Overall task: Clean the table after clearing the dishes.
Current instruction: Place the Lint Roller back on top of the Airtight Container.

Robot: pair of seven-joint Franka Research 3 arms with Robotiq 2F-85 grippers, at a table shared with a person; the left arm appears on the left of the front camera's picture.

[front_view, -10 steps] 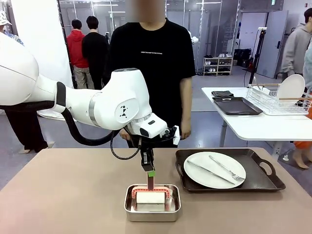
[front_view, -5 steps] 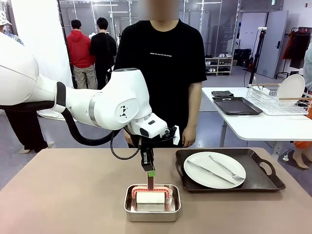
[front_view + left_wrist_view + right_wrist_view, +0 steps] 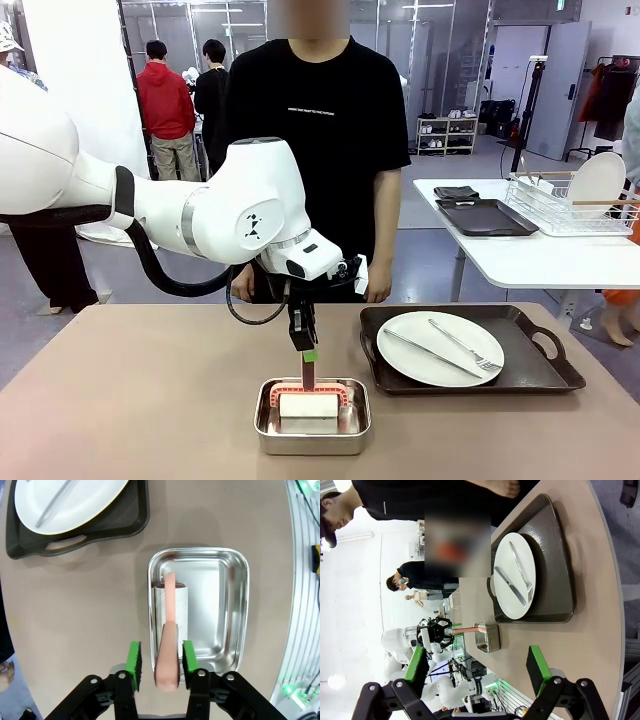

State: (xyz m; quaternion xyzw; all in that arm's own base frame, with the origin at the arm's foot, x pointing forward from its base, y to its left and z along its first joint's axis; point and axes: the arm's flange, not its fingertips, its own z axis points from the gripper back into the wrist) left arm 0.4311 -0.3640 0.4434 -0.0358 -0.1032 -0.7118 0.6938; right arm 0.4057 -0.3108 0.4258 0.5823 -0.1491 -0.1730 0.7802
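Observation:
On the taupe table (image 3: 150, 400) lies a dark handled tray (image 3: 540, 375) with a white plate (image 3: 440, 348) and thin silver cutlery (image 3: 465, 345) on it. My left gripper (image 3: 308, 358) hangs above a steel pan (image 3: 312, 432) that holds a white block (image 3: 308, 405) with a pink arched handle. In the left wrist view the handle (image 3: 169, 645) stands between the green pads of the left gripper (image 3: 160, 657), with a gap on one side; the jaws are open. My right gripper (image 3: 477, 665) is open and holds nothing, off the table's end, looking at the plate (image 3: 515, 575).
A person in a black shirt (image 3: 320, 120) stands at the far edge of the table. A smaller white table (image 3: 520, 255) at the right carries a wire rack (image 3: 570, 205) and a dark tray. Bare tabletop lies left of the pan.
The left gripper's jaws have eased apart around the pink handle. The arm has hardly moved. The person has shifted slightly to the left.

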